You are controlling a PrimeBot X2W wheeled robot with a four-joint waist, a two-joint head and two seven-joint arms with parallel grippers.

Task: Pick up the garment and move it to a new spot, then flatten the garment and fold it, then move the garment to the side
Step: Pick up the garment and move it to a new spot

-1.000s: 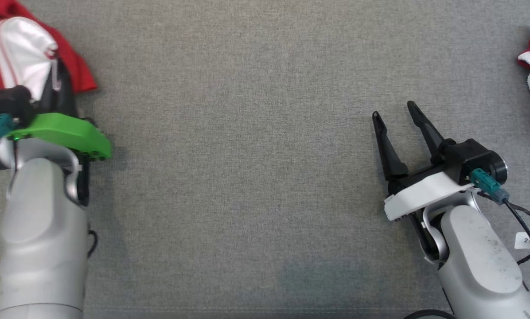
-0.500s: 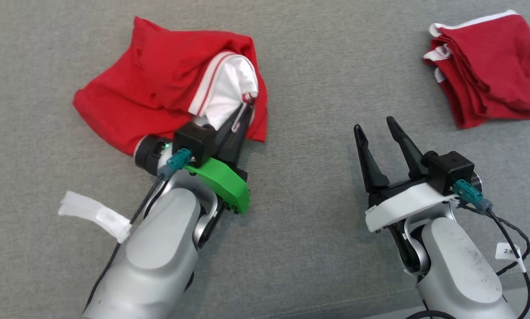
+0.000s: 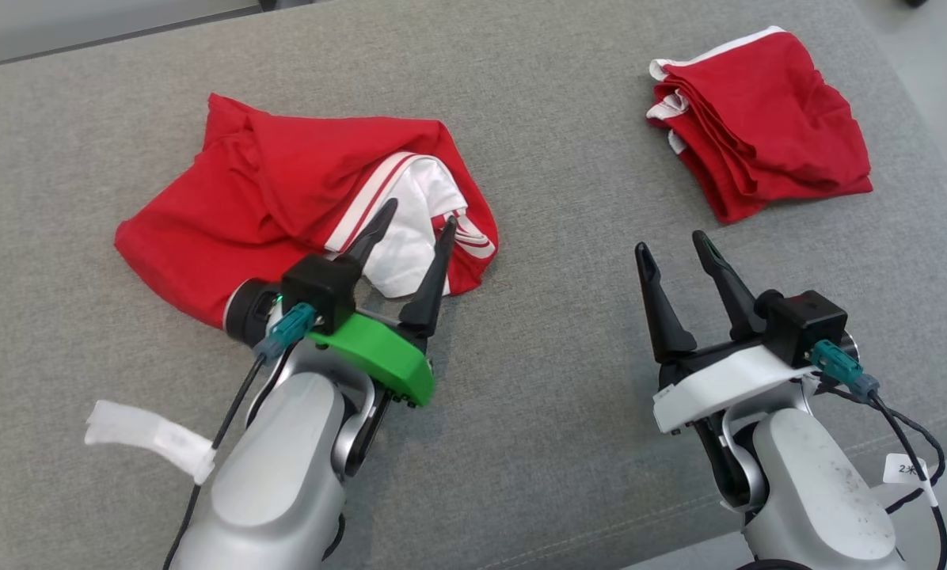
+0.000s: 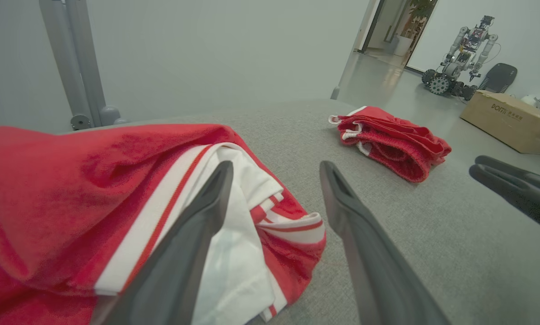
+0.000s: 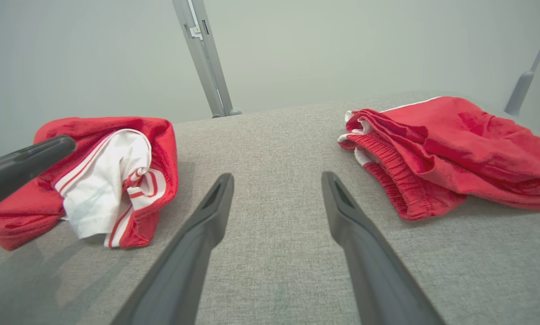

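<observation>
Crumpled red-and-white cloth garment (image 3: 283, 190) lies just ahead of the left pincer (image 3: 420, 214), jaws apart and empty like those of the right pincer (image 3: 670, 243); judged light, limp, best pinched at the nearest striped hem.

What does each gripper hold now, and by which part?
Nothing is held. The left gripper is open over the crumpled red and white garment; the right gripper is open over the grey fabric surface.

L pincer (image 3: 420, 214), R pincer (image 3: 670, 243) spread (both)
</observation>
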